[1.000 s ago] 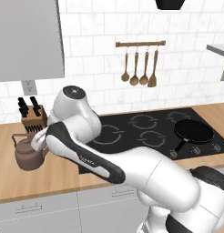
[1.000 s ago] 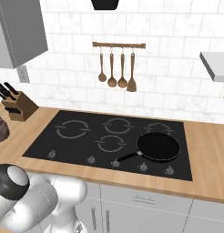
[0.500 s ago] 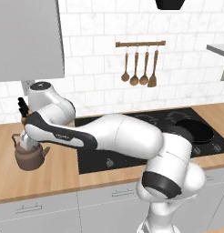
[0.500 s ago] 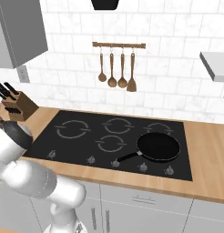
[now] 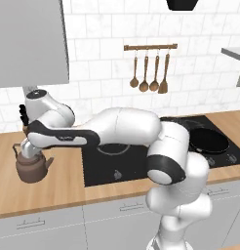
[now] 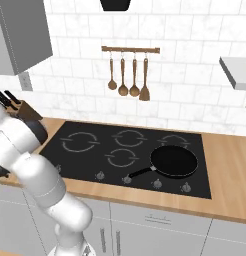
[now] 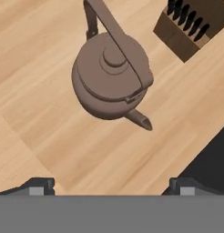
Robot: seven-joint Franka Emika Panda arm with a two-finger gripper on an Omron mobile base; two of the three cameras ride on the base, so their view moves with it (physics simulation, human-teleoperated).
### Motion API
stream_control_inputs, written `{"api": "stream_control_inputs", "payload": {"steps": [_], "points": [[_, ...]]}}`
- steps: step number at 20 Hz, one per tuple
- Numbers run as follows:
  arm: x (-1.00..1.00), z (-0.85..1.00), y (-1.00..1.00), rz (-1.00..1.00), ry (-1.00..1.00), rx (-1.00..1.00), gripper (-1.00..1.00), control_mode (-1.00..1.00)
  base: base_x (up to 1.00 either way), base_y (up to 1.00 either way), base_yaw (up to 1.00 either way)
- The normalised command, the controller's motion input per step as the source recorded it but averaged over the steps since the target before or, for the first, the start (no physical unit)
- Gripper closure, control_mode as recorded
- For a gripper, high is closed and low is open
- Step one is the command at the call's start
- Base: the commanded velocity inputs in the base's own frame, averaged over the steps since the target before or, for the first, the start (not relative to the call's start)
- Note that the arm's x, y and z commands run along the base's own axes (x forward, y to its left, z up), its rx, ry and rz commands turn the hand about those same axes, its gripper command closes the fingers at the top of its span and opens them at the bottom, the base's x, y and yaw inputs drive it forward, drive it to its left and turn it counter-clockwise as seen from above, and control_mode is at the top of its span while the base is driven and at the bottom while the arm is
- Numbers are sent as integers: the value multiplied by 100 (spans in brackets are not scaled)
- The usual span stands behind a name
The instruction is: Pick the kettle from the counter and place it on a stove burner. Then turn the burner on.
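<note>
The brown-bronze kettle (image 5: 31, 167) stands upright on the wood-grain counter (image 5: 53, 191), left of the black cooktop (image 5: 123, 162). In the hand view the kettle (image 7: 111, 77) lies below, its arched handle across the knobbed lid and its spout toward the cooktop corner (image 7: 214, 157). My gripper (image 5: 27, 150) hangs well above the kettle, not yet lined up with its handle. The gripper (image 7: 113, 185) is open wide, with nothing between its fingertips (image 7: 41, 184). The large stove burner (image 6: 80, 142) is a ring of broken grey arcs at the cooktop's left.
A knife block (image 7: 191, 27) stands on the counter close behind the kettle. A black frying pan (image 6: 174, 161) covers the cooktop's front right. Wooden utensils (image 6: 129, 75) hang on the wall rail. A grey upper cabinet (image 5: 29, 44) hangs over the kettle's corner.
The arm has swung left and stretched out over the counter, bringing the hand down above the kettle. The kettle has stayed in place and the jaws have stayed open.
</note>
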Motion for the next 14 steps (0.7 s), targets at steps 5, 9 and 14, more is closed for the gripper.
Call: {"api": "stream_control_inputs", "payload": {"steps": [5,9,14], "points": [[41,-10,12,0,0,-7,-100,-100,0,0,0],[38,-17,30,0,0,-1,-100,-100,0,0,0],[41,-12,31,0,0,0,-100,-100,0,0,0]]}}
